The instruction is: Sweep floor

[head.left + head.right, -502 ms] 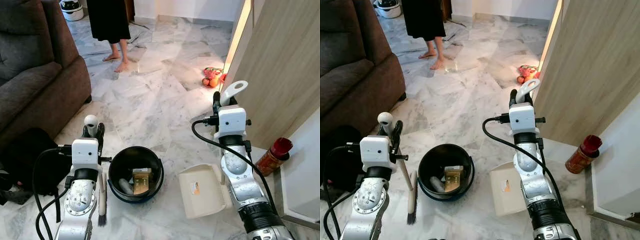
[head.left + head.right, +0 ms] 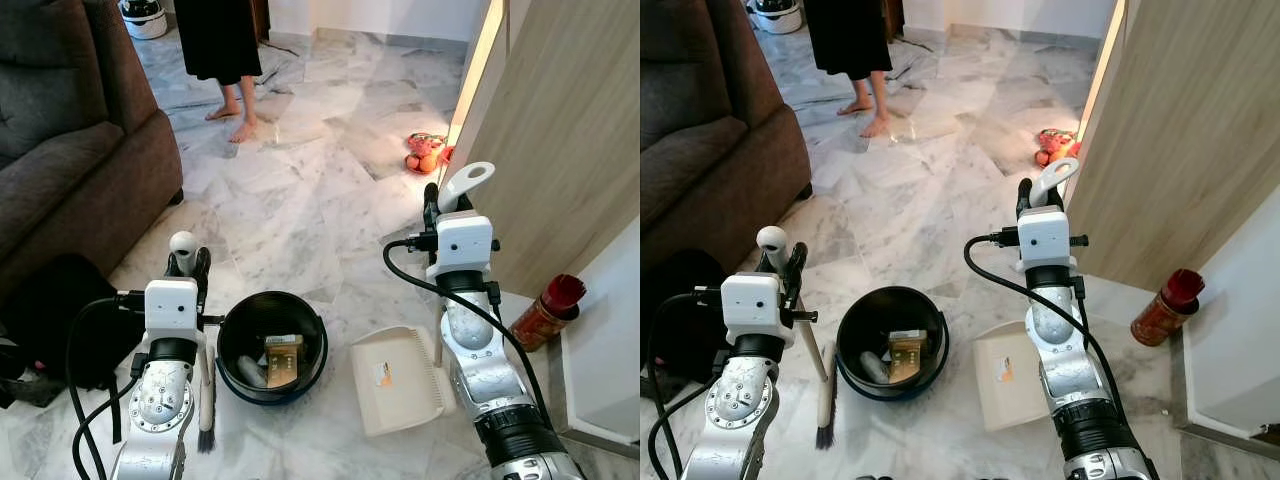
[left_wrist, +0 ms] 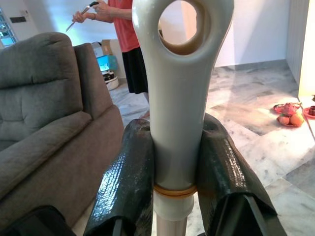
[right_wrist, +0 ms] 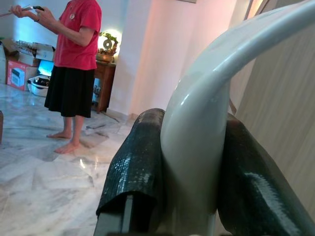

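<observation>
While both tools are held upright over the marble floor point(image 2: 300, 210), the black bucket point(image 2: 272, 346) is seen between them, and it is on that arrangement that the coming move is judged to depend. The left end effector point(image 2: 186, 262) is pressed together on the pale handle of the broom point(image 2: 204, 400); in the left wrist view its fingers point(image 3: 129, 182) are seen clamped on either side of the handle just below the hanging hole. The broom's long axis runs nearly vertical, with the dark bristles resting on the floor just beside the bucket on the robot's left. The right end effector point(image 2: 437, 205) is closed on the looped top of the dustpan point(image 2: 398, 380) handle, and the cream pan lies flat on the floor just right of the bucket, its open mouth apparently turned towards the bucket.

Inside the bucket a yellowish carton and a pale scrap or two can be made out; their exact nature cannot be told. No loose debris is visible on the floor between broom and pan.

A brown sofa point(image 2: 70, 150) stands to the left, a wooden cabinet point(image 2: 560, 140) to the right with a red-capped jar point(image 2: 545, 312) at its foot, and a plate of fruit point(image 2: 425, 155) further off. A barefoot person point(image 2: 225, 50) stands well apart from both arms.
</observation>
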Tool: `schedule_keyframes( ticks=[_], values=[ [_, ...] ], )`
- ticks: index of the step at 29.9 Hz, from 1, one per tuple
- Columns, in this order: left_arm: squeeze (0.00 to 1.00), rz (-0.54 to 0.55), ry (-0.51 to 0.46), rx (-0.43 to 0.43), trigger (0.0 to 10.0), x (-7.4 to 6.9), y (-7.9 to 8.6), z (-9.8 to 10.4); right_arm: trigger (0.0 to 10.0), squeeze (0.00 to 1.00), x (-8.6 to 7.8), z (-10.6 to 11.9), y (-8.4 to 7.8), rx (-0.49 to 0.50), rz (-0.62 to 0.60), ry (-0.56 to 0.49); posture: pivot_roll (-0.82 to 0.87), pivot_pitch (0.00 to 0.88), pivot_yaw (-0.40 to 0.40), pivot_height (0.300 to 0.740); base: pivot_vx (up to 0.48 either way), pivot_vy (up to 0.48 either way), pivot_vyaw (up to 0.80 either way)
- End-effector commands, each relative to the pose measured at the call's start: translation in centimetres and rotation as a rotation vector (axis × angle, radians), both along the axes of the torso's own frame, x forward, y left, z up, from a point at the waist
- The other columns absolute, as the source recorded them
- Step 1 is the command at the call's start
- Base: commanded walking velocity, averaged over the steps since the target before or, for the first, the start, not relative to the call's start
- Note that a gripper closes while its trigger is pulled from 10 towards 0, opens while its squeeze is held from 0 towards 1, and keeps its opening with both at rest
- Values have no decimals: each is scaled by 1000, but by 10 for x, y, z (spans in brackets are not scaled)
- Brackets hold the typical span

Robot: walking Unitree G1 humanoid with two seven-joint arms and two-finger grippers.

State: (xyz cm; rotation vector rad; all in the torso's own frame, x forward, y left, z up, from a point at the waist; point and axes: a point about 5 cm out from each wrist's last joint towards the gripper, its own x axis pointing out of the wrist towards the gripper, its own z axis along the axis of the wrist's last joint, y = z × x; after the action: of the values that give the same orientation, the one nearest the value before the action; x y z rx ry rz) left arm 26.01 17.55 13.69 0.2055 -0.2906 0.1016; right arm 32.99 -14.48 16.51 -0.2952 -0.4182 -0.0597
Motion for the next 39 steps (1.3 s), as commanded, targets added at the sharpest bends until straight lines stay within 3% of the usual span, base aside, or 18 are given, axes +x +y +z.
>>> schedule_keyframes(
  ticks=[1, 13, 39],
  values=[
    [0, -12, -53, 0, 10000, -2, -2, 11, 10000, 0, -2, 2, 2, 7, 16, -23, 111, 137, 25, 740, 0, 0, 0],
    [0, -19, -58, -2, 10000, -1, -4, 11, 10000, 0, -2, 1, 2, 16, 16, -15, 109, 131, 23, 740, 0, 0, 0],
    [0, -13, -65, -6, 10000, 0, -4, 13, 10000, 0, -2, 1, 5, 11, 36, -17, 114, 143, 23, 740, -291, 0, 0]
  ],
)
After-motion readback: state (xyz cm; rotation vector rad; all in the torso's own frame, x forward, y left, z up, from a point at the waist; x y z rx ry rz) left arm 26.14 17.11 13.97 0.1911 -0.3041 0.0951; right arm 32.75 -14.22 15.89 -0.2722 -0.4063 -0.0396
